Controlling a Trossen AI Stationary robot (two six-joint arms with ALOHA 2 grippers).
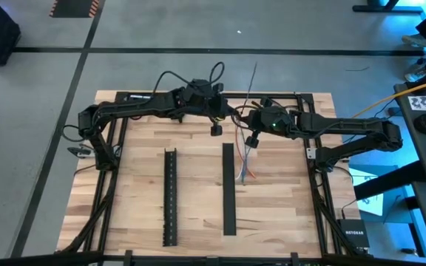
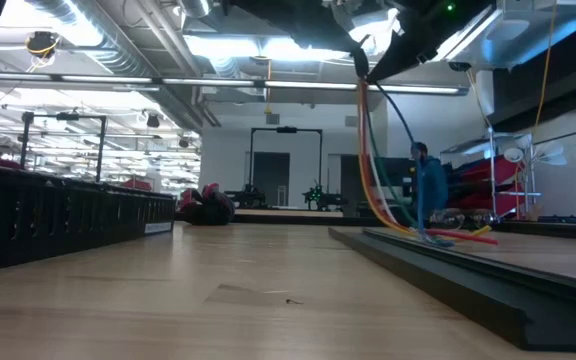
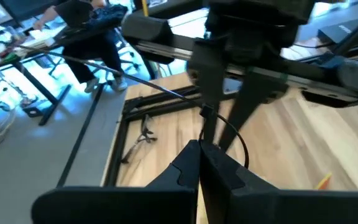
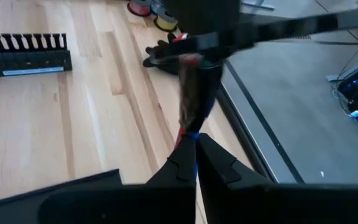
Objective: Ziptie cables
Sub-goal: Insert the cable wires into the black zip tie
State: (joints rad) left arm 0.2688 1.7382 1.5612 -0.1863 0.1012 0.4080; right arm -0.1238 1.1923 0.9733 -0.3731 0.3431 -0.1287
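Even overhead light falls on the wooden table (image 1: 272, 222), with only soft, short shadows under the arms. Blue glow spills over the floor beyond the table's right edge. In the low view, ceiling strip lights (image 2: 268, 45) glare white (nearly blown out). Both wrist views are motion-blurred, their foreground out of focus.

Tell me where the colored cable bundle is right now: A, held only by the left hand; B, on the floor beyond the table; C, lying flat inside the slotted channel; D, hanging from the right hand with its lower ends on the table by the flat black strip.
D: the cables hang from the shut right hand, their ends trailing on the table beside the flat black strip.
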